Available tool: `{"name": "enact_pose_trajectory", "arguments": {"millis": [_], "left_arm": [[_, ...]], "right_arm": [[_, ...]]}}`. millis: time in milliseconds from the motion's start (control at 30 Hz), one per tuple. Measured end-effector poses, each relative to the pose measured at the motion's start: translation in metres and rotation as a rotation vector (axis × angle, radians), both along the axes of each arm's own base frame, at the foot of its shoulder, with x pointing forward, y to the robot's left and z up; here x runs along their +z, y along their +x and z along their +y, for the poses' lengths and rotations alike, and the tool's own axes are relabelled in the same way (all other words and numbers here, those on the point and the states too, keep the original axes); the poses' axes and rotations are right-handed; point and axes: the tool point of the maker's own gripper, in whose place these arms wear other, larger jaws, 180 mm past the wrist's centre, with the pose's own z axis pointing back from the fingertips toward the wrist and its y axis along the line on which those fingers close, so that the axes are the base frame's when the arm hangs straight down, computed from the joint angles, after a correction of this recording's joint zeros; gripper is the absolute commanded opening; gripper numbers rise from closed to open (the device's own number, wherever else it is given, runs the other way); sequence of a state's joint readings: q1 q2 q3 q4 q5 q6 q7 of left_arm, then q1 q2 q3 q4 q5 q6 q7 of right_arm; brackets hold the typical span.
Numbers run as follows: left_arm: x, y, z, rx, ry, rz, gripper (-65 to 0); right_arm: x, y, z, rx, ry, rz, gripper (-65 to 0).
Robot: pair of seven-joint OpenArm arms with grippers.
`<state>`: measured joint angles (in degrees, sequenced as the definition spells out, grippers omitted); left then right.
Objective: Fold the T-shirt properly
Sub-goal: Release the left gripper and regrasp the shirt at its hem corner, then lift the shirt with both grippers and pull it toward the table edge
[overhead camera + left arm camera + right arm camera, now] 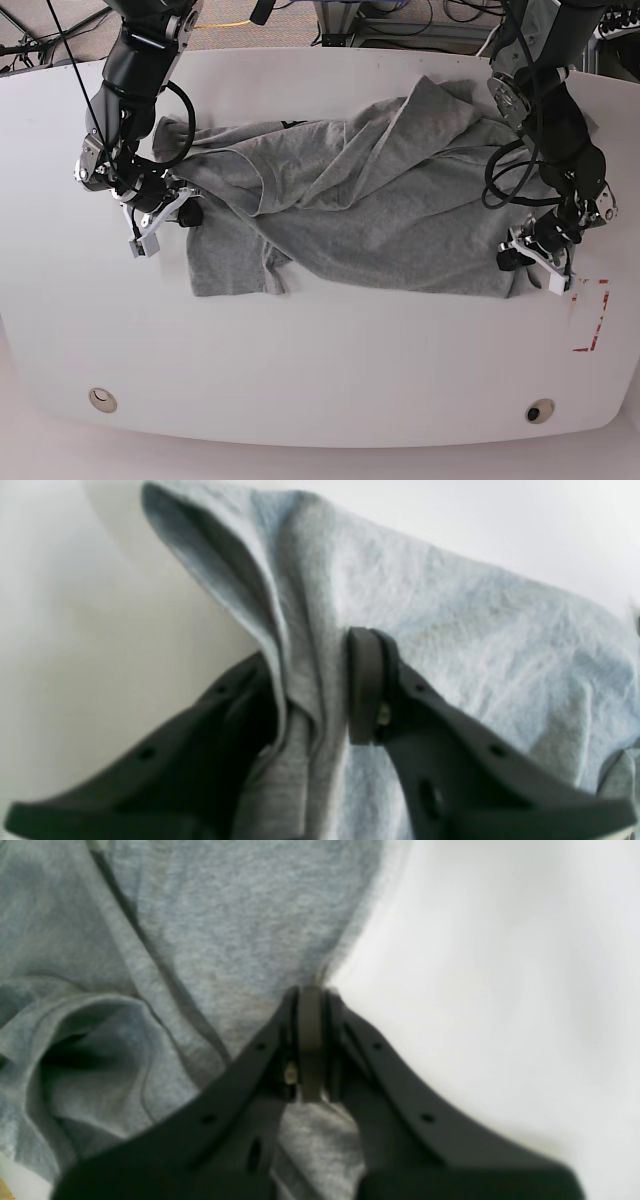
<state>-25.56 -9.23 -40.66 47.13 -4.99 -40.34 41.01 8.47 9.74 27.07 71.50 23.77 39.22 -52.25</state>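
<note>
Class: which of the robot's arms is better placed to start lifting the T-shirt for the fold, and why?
Probably the right gripper: its jaws are pinched shut on the T-shirt edge. The left gripper straddles a fabric fold with a wider gap.

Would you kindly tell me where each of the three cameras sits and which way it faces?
Left wrist: sits behind the left gripper, looking along its fingers at a bunched fold of T-shirt between them.
Right wrist: sits behind the right gripper, shut on the T-shirt's edge.
Base: looks down on the white table, both arms and the spread T-shirt.
Shared: all three show the T-shirt and table.
</note>
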Motion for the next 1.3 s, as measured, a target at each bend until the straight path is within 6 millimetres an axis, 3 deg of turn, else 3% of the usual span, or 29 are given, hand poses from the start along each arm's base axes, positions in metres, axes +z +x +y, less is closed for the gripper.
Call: {"name": "enact_pose_trajectory", "arguments": {"millis": [200, 233, 300, 333, 467, 667, 867, 1067, 1300], "left_arm": [[0.000, -0.001, 0.001, -0.007, 0.004, 0.005, -45.1], [0.000, -0.002, 0.002, -0.007, 0.007, 0.006, -48.1], [0.000, -0.006, 0.009, -0.012, 0.031, 0.022, -61.4], [-0.001, -0.010, 0.015, -0.011, 0.055, 0.033, -65.0], [-0.001, -0.025, 0.030, -0.021, 0.139, 0.052, -63.6], [0.013, -0.027, 0.034, -0.048, 0.236, 0.043, -64.2], [0.045, -0.020, 0.036, -0.085, 0.344, 0.019, -64.3], [0.104, -0.009, 0.041, -0.110, 0.518, -0.071, -64.4], [0.156, -0.004, 0.030, -0.138, 0.663, -0.134, -64.4]], "right_arm": [[0.000, 0.000, 0.000, -0.001, 0.000, 0.000, -65.0], [0.000, 0.000, 0.000, -0.001, 0.000, 0.000, -65.0], [0.000, 0.000, 0.000, -0.002, 0.001, -0.001, -65.0], [0.000, 0.000, -0.001, -0.002, 0.001, 0.000, -65.0], [0.000, 0.000, -0.002, -0.001, -0.003, 0.000, -65.0], [0.002, 0.001, -0.006, 0.003, -0.015, 0.000, -65.0], [0.020, 0.016, -0.011, 0.018, -0.052, -0.037, -65.0], [0.060, 0.042, -0.036, 0.022, -0.146, -0.106, -65.0], [0.109, 0.073, -0.051, 0.028, -0.201, -0.188, -65.0]]}}
